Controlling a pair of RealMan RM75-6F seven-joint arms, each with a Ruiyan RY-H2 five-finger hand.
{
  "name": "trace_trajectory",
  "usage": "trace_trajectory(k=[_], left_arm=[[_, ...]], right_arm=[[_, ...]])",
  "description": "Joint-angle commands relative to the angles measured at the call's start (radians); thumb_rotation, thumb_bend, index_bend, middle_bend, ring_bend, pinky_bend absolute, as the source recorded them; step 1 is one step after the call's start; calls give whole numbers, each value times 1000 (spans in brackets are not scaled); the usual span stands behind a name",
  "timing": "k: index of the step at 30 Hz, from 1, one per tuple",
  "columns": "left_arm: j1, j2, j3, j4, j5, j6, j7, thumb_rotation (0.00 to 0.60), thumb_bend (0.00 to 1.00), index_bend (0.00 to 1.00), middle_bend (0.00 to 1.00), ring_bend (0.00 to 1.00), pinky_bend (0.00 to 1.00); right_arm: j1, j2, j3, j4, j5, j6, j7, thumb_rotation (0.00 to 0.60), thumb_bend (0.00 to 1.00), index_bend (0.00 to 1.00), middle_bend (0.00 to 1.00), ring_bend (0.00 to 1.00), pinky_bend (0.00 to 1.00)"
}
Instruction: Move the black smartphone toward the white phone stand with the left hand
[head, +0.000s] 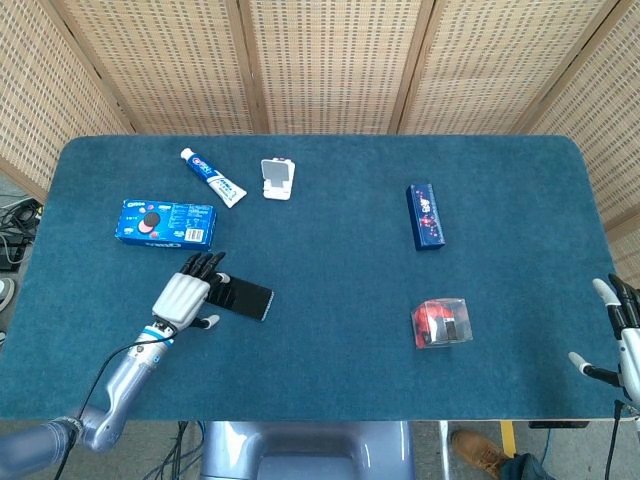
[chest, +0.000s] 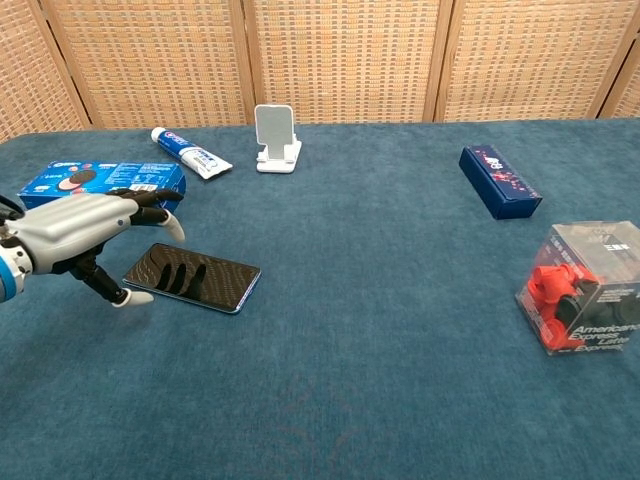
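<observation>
The black smartphone (head: 245, 297) (chest: 200, 277) lies flat on the blue table, left of centre. My left hand (head: 186, 296) (chest: 85, 236) hovers over the phone's left end with its fingers spread and stretched forward, holding nothing. Whether the fingers touch the phone cannot be told. The white phone stand (head: 276, 179) (chest: 276, 138) stands upright further back, beyond the phone. My right hand (head: 622, 335) shows only in the head view, at the table's right edge, with fingers apart and nothing in it.
A blue Oreo box (head: 165, 223) (chest: 100, 182) lies just behind my left hand. A toothpaste tube (head: 213, 177) (chest: 190, 153) lies left of the stand. A dark blue box (head: 425, 215) (chest: 499, 180) and a clear box with a red object (head: 442, 322) (chest: 586, 286) sit on the right side.
</observation>
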Motion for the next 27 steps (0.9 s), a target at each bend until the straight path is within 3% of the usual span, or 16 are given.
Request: trace_trajectory(k=[1,27], left_arm=[[-5,-9,4,10,-8,-3,8,600,237,287,0,0,0],[-41,-117,12,151,-34,-12,-9,600,299,253,0,0,0]], right_arm=[[0,1,0,0,1,0,1,600,0,30,0,0,0],[4,-1,0,4,9,-14,6,600,0,30,0,0,0]])
